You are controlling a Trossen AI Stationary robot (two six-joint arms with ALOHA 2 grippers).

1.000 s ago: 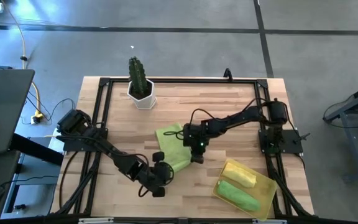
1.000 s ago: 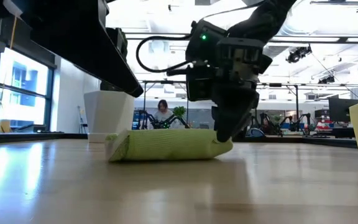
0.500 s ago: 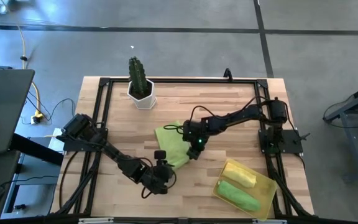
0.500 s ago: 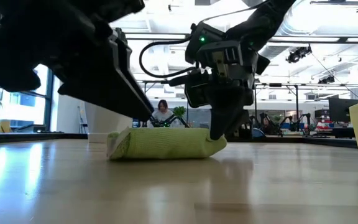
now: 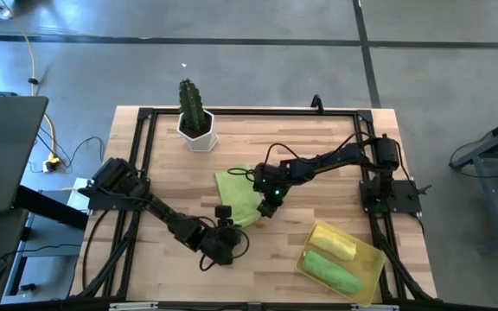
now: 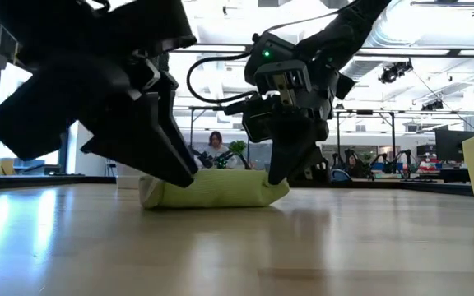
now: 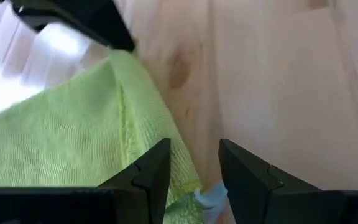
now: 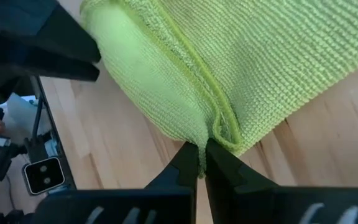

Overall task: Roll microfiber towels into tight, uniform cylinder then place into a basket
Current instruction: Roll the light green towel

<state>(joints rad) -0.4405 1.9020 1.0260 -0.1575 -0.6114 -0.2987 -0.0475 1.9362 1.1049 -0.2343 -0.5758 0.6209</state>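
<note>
A lime green towel (image 5: 239,194) lies partly rolled at the table's middle; the low view shows it as a low roll (image 6: 216,191). My right gripper (image 8: 199,163) is shut at the roll's right end (image 6: 280,187). My left gripper (image 7: 194,171) is open at the roll's near left corner, one finger (image 7: 148,177) over the hem and the other (image 7: 247,177) over bare wood. The basket (image 5: 372,257) at the near right holds a rolled yellow towel (image 5: 333,242) and a rolled green towel (image 5: 331,269). My right gripper meets the towel with its shut fingertips at the folded edge (image 8: 219,134) of the roll's end. It slants down from the table's far right. The towel lies on the table; I cannot tell whether cloth sits between the tips. My left gripper stands astride the hemmed corner (image 7: 182,180) beside a pale blue tag; I cannot tell whether it touches.
A white pot with a cactus (image 5: 197,125) stands at the far left of the table. Black rails (image 5: 141,147) frame the wooden top. Bare wood lies near the front edge between the arms and left of the basket.
My left gripper has come down and toward the far edge, reaching the towel's near left corner while rolling its wrist. My right gripper has rolled about its wrist at the towel's right end. That end has drawn in toward the left, so the roll is shorter.
</note>
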